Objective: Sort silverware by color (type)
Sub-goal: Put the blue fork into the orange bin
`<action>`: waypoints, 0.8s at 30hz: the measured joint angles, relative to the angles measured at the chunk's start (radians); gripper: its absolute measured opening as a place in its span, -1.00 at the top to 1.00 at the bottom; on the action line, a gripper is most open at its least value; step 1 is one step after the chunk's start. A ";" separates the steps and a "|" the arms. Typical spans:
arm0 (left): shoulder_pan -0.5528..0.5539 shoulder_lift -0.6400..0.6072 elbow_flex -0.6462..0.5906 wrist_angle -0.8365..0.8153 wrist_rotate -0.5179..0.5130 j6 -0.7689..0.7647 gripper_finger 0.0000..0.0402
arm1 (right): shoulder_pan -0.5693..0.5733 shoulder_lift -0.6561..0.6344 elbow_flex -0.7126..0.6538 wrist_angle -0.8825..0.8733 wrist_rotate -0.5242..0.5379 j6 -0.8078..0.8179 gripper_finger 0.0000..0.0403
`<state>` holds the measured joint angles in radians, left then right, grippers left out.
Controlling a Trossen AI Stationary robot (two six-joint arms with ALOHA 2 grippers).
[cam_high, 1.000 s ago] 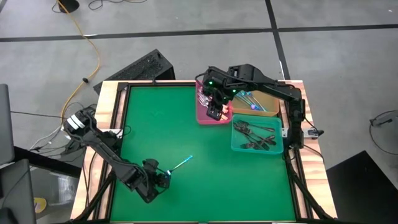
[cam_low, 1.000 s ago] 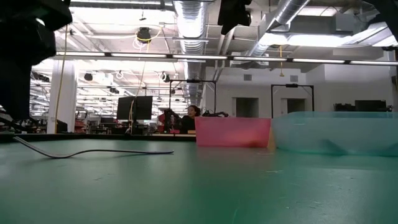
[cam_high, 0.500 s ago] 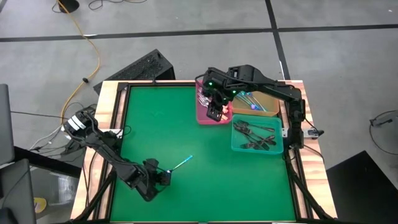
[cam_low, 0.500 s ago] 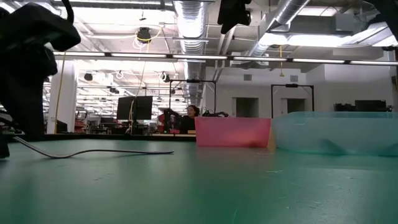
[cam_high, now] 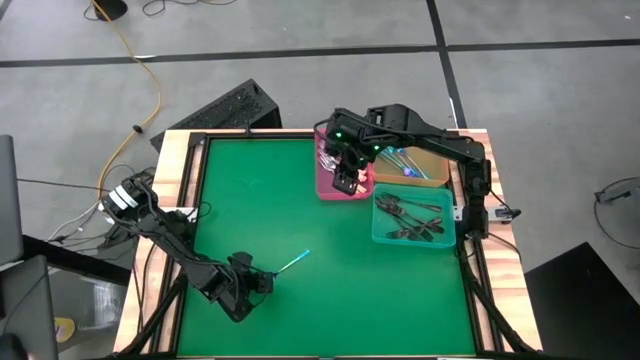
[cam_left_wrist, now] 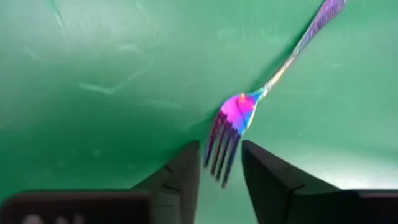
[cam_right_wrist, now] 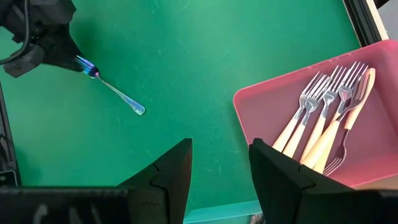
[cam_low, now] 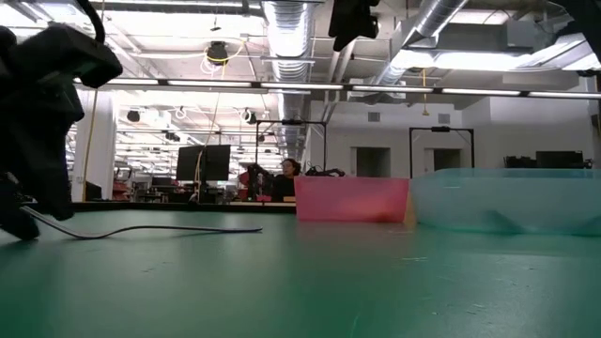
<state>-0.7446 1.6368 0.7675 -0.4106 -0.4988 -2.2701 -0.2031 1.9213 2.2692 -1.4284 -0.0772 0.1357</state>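
One iridescent blue fork (cam_high: 290, 264) lies flat on the green mat (cam_high: 330, 300), tines toward the near left. My left gripper (cam_left_wrist: 221, 177) is low over the tine end (cam_left_wrist: 225, 140), pointing steeply down, one finger on each side of the tines with a narrow gap. My right gripper (cam_right_wrist: 219, 168) hangs open, high above the pink bin (cam_high: 340, 172), and holds nothing. The pink bin holds silver forks with tan handles (cam_right_wrist: 323, 124). Black forks (cam_high: 412, 218) lie in the teal bin, and blue forks (cam_high: 402, 160) in the tan bin. My left gripper has its fingers (cam_left_wrist: 186, 171) close on either side of the fork's tines (cam_left_wrist: 222, 155), coming steeply from above on the near left. Whether they touch the tines, I cannot tell. The fork lies flat on the mat.
The three bins stand together at the far right of the mat. A wooden frame (cam_high: 180, 200) borders the mat. A black box (cam_high: 225, 108) lies beyond the far left corner. The room beyond shows in the low view.
My left gripper has sunk toward the mat at the fork's tine end and rolled a little. The fork has stayed where it lay.
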 joint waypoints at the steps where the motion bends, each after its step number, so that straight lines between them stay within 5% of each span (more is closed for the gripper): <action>1: 0.001 0.001 -0.001 -0.002 -0.005 0.004 0.51 | 0.000 0.000 0.000 0.000 0.000 -0.006 0.11; 8: 0.003 0.002 -0.001 0.012 -0.043 0.037 0.96 | 0.000 0.000 0.000 0.000 0.000 -0.012 0.11; 18: 0.016 -0.036 -0.002 0.013 -0.051 0.076 1.00 | 0.006 0.000 0.000 0.001 0.027 -0.041 0.11; 24: 0.099 -0.159 -0.002 0.005 0.040 0.284 1.00 | 0.058 0.000 0.000 0.035 0.027 -0.193 0.11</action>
<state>-0.6456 1.4782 0.7654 -0.4058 -0.4584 -1.9857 -0.1448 1.9213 2.2692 -1.3938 -0.0503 -0.0570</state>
